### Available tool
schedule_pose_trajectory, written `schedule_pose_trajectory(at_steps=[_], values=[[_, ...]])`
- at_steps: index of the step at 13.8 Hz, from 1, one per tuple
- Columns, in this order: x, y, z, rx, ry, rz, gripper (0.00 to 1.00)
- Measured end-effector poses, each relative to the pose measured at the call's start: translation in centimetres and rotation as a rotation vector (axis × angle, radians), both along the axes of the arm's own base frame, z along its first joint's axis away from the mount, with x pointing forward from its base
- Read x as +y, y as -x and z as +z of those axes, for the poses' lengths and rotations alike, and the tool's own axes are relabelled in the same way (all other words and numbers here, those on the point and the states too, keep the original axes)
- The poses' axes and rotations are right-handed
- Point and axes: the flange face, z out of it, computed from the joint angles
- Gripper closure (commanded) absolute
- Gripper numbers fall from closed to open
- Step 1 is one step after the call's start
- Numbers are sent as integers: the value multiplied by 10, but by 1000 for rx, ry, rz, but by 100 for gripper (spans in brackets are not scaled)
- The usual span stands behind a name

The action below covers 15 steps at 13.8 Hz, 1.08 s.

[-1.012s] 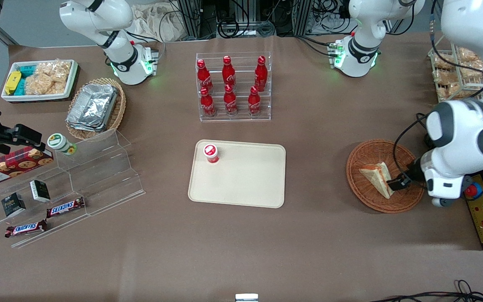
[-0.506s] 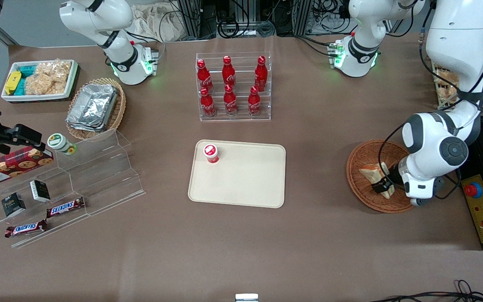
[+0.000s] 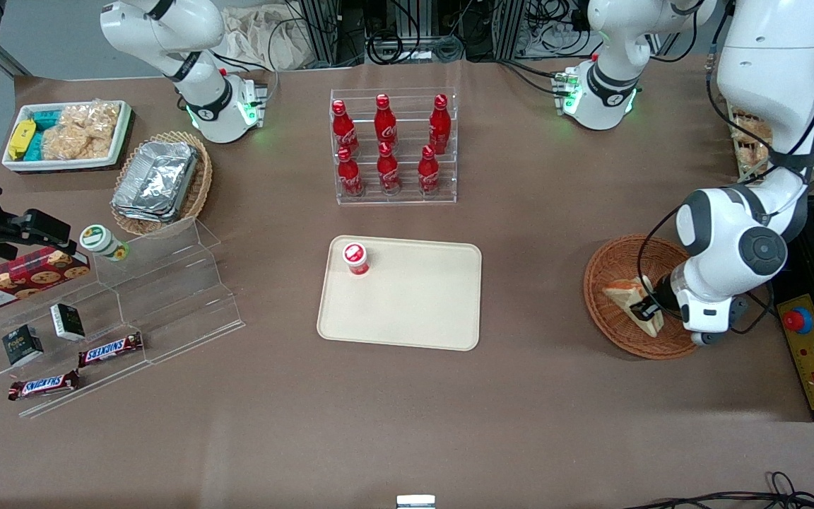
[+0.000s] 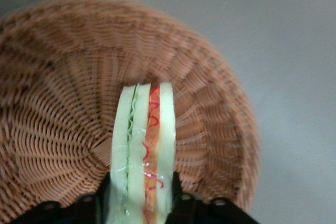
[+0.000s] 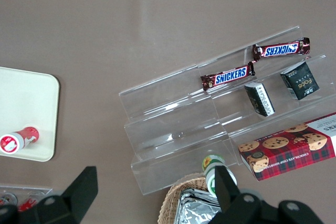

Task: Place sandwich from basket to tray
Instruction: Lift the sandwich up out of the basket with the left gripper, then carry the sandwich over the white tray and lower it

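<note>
The sandwich is a pale wedge with orange-red and green filling, standing on edge in the round reddish-brown wicker basket toward the working arm's end of the table. My left gripper is down in the basket with one black finger on each flat side of the sandwich, shut on it. The basket weave shows under it in the left wrist view. The cream-beige tray lies at the table's middle.
A small red-capped cup stands in the tray's corner. A clear rack of red cola bottles stands farther from the front camera than the tray. Clear stepped shelves with snack bars lie toward the parked arm's end.
The left arm reached down into the basket and its gripper sank over the sandwich, from the wedge's end to astride it. The sandwich shifted slightly within the basket.
</note>
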Motion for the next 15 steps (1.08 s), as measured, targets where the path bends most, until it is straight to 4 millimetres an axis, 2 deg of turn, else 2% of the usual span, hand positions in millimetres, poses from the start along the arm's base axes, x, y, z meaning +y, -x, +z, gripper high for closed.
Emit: schedule_pose_trajectory(at_steps=[2, 4, 8, 10, 12, 13, 15], values=[[-21, -8, 47, 2, -25, -64, 90], [-51, -11, 105, -1, -48, -125, 90], [-113, -4, 214, 36, -95, -233, 90], [-150, 7, 261, 47, -108, -280, 90], [-190, 21, 290, 41, -112, -287, 90], [-212, 29, 298, 34, -112, -283, 90], [-263, 49, 296, 30, -114, -271, 90]])
